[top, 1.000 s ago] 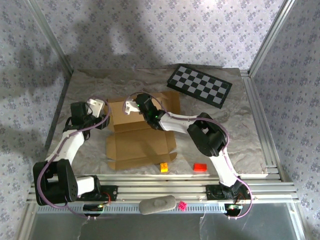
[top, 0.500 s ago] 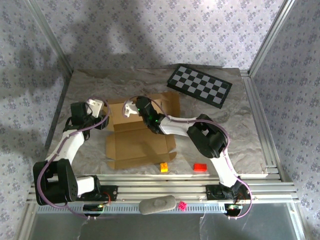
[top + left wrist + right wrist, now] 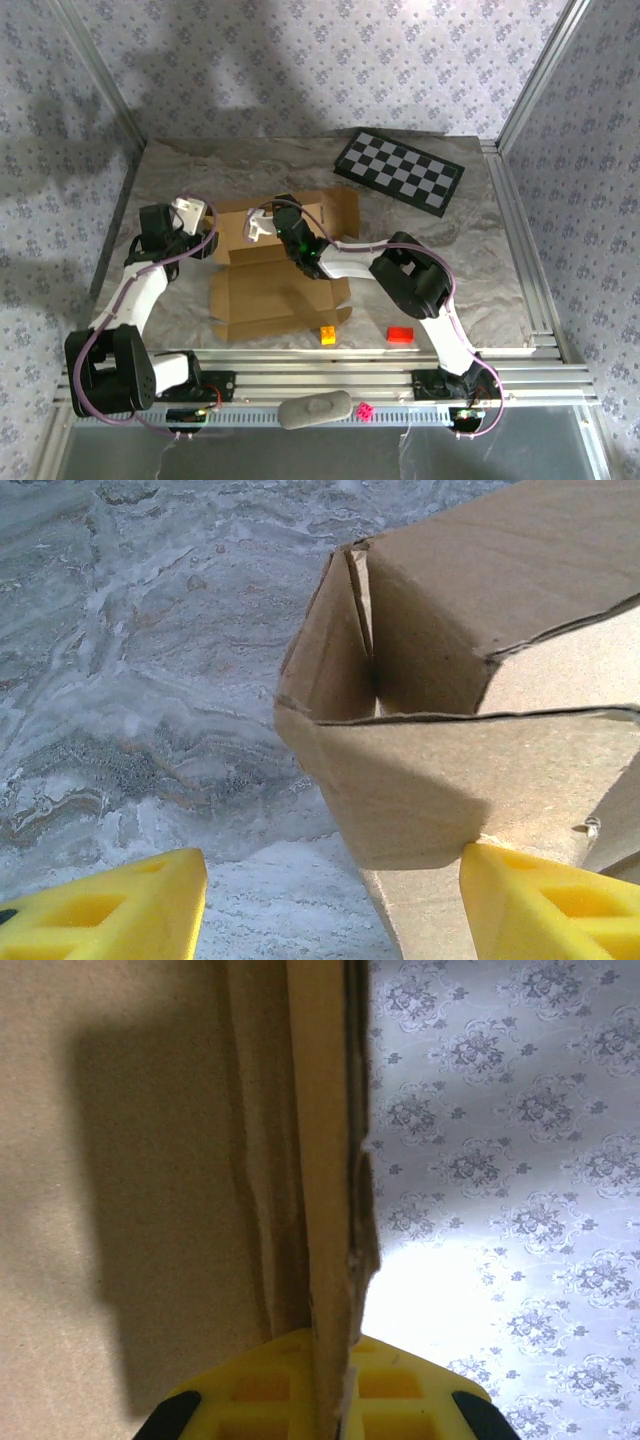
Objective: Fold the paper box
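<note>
The paper box (image 3: 285,285) is brown corrugated cardboard, half formed, lying mid-table with its back panel (image 3: 300,212) raised. In the left wrist view a folded corner of the box (image 3: 420,780) sits between the two wide-apart yellow fingers of my left gripper (image 3: 330,910), touching the right fingertip (image 3: 550,900). That gripper (image 3: 203,238) is open at the box's left end. My right gripper (image 3: 322,1390) is shut on an upright cardboard wall edge (image 3: 325,1160). From above, the right gripper (image 3: 262,228) holds at the middle of the box's back edge.
A black-and-white checkered board (image 3: 398,172) lies at the back right. A small yellow block (image 3: 327,334) and a red block (image 3: 400,334) rest near the front edge. A grey lump (image 3: 315,409) and a pink die (image 3: 366,410) sit on the front rails.
My right gripper has drawn slightly nearer with the cardboard wall, tilting the back panel forward. The left arm has hardly moved.
</note>
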